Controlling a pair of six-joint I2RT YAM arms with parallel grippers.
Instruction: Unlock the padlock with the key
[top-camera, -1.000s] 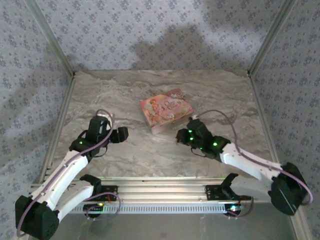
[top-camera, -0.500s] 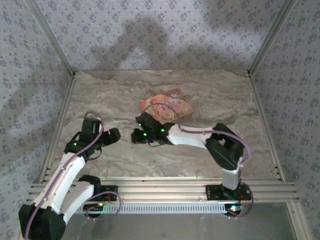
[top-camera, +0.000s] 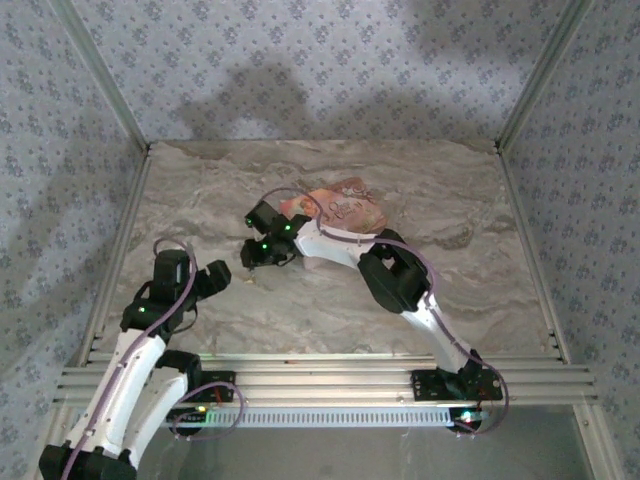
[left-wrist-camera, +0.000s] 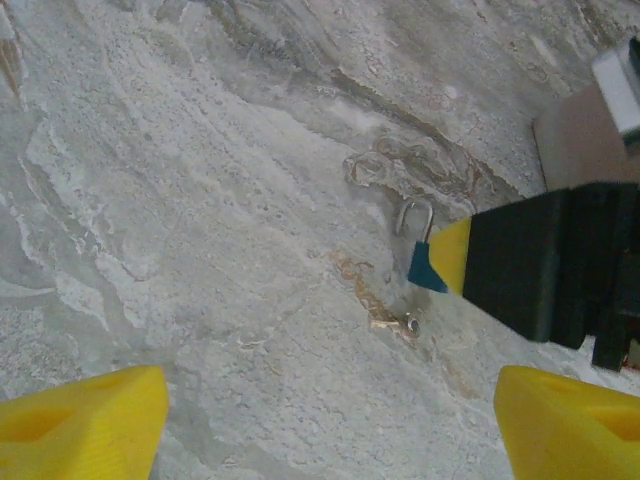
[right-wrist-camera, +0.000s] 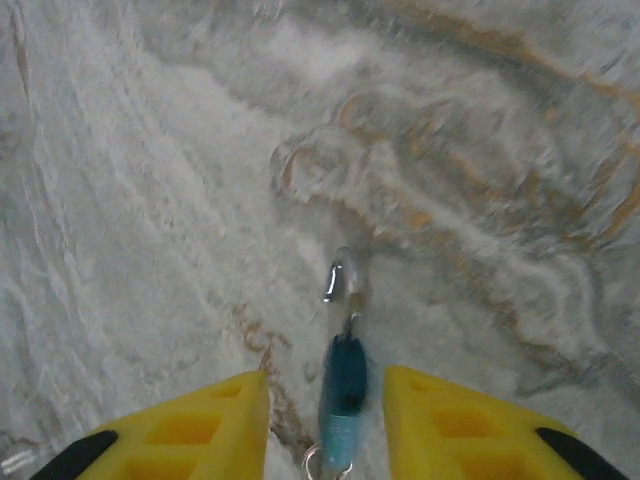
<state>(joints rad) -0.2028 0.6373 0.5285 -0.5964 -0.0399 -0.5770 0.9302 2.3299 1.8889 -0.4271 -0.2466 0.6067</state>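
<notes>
A marbled grey desk (top-camera: 200, 190) carries a pink picture box (top-camera: 345, 205) near its middle. The right gripper (top-camera: 250, 262) reaches down just left of the box. Its yellow fingers sit narrowly apart on either side of the tiny blue padlock (right-wrist-camera: 345, 385), which lies flat on the desk, shackle pointing away. The left gripper (top-camera: 224, 277) hovers nearby, fingers spread wide, holding nothing.

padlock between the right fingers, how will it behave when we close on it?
The padlock is probably rigid and dense for its size: hard blue body, metal shackle. Lying flat on the smooth marble table, it would likely slide or spin, not roll, if one side of the open right gripper touches first. Tiny and glossy, it may slip.
</notes>
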